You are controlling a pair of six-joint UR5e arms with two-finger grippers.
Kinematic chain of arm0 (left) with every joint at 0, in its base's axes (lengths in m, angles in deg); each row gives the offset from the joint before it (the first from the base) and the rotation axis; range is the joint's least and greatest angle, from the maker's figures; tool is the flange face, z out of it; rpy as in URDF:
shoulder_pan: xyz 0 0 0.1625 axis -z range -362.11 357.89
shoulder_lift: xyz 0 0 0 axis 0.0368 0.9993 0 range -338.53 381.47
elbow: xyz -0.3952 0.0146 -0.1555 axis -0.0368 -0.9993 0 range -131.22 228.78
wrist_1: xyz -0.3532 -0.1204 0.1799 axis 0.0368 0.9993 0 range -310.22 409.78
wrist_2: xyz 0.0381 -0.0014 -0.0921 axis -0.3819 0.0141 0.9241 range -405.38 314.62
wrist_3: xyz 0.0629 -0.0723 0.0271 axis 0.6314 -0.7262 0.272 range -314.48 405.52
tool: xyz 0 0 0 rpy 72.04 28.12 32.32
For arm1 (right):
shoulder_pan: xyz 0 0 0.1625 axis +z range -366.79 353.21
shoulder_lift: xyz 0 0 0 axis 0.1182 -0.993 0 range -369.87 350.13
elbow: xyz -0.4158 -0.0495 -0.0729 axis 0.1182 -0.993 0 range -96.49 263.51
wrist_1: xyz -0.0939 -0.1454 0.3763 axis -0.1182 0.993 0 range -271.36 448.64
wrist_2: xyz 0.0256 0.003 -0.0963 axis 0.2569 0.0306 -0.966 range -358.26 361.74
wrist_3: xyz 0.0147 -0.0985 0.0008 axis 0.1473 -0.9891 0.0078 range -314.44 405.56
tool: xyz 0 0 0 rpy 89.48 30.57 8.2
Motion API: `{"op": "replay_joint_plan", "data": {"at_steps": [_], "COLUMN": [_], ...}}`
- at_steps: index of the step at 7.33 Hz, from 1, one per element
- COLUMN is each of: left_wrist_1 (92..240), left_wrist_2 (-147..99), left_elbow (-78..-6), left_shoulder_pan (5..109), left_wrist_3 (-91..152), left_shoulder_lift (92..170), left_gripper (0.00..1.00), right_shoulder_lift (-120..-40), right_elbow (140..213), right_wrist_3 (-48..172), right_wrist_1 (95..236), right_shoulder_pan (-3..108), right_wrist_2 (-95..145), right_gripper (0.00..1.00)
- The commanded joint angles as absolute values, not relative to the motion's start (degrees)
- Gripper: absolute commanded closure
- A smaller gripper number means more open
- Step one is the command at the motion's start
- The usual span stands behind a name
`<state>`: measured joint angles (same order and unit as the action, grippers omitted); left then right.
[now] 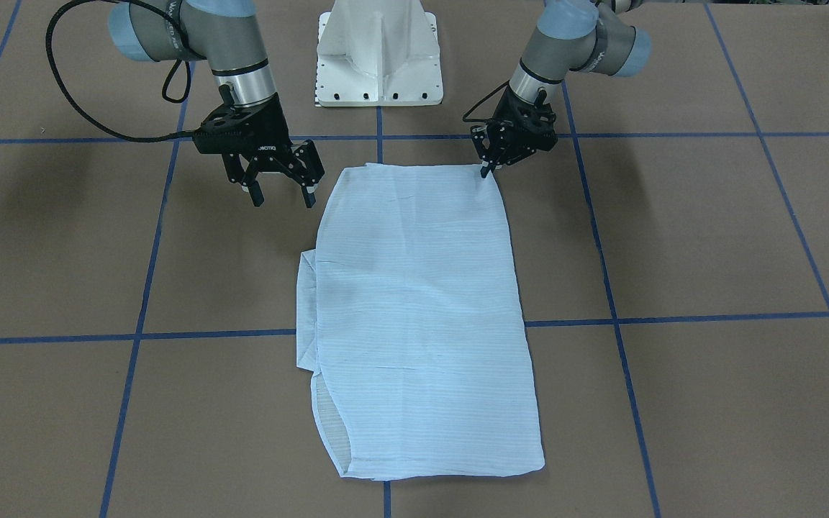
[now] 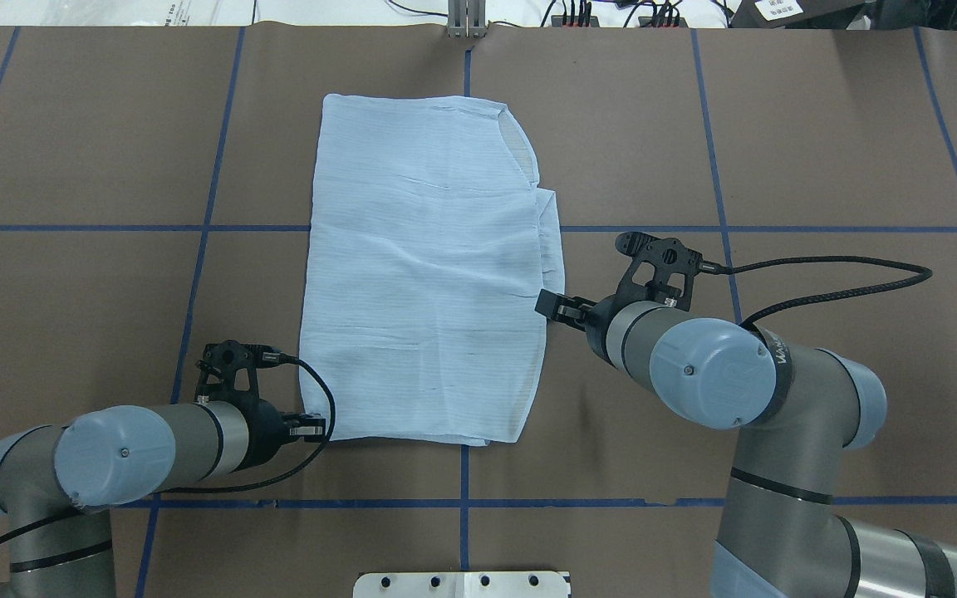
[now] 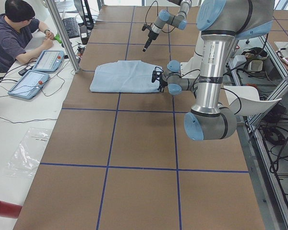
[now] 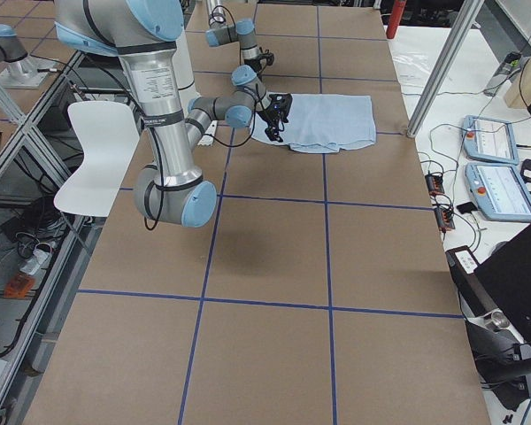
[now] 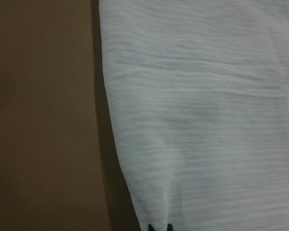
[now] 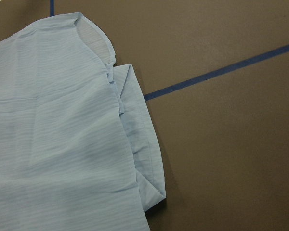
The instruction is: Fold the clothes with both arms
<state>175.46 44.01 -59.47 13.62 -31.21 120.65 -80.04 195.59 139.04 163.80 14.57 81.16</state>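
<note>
One shirt (image 1: 422,302) is laid flat at the middle of the table (image 1: 709,237), folded into a long, rough rectangle. The cloth is thin, pale blue and finely striped, with a few shallow creases. On the robot's right side a lower folded layer (image 1: 306,309) is left showing past the top layer, and the far end is cut in a curved hem (image 1: 332,424). The table is covered in matte brown sheeting, marked into squares by blue tape lines (image 1: 673,318).

Two arms are counted, each of grey metal tube with pale blue joint caps and a black cable. The left arm (image 1: 580,43) is brought down to the shirt's near corner on the robot's left, where the left gripper (image 1: 487,170) is seen with its fingers together, clamped on the cloth's edge. The right arm (image 1: 227,43) is held just beside the opposite near corner; the right gripper (image 1: 283,193) is spread apart, apart from the shirt and above the table.

Brown surface is seen along every edge of the shirt. A white base (image 1: 380,54) is fixed between the arms.
</note>
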Motion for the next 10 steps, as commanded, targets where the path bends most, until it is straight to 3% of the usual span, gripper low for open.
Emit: {"op": "replay_joint_plan", "data": {"at_steps": [1,3,7,10], "left_wrist_1": [175.46,175.46,175.46,175.46], "left_wrist_2": [44.01,44.01,43.92,44.00], "left_elbow": [-59.50,-59.50,-60.03,-60.47], "left_shoulder_pan": [13.62,13.62,13.62,13.71], "left_wrist_3": [-31.21,-31.21,-31.21,-31.21], "left_shoulder_lift": [120.96,121.05,121.14,120.96], "left_gripper": [1.00,1.00,1.00,1.00], "right_shoulder_lift": [-78.96,-73.45,-69.55,-62.88], "right_elbow": [195.49,194.96,190.83,182.24], "right_wrist_3": [152.97,170.01,177.65,179.85], "right_wrist_1": [167.88,177.71,178.64,178.73], "right_shoulder_pan": [11.95,10.01,4.73,4.11], "right_wrist_2": [81.72,84.16,84.71,84.71], "right_gripper": [0.25,0.44,0.37,0.36]}}
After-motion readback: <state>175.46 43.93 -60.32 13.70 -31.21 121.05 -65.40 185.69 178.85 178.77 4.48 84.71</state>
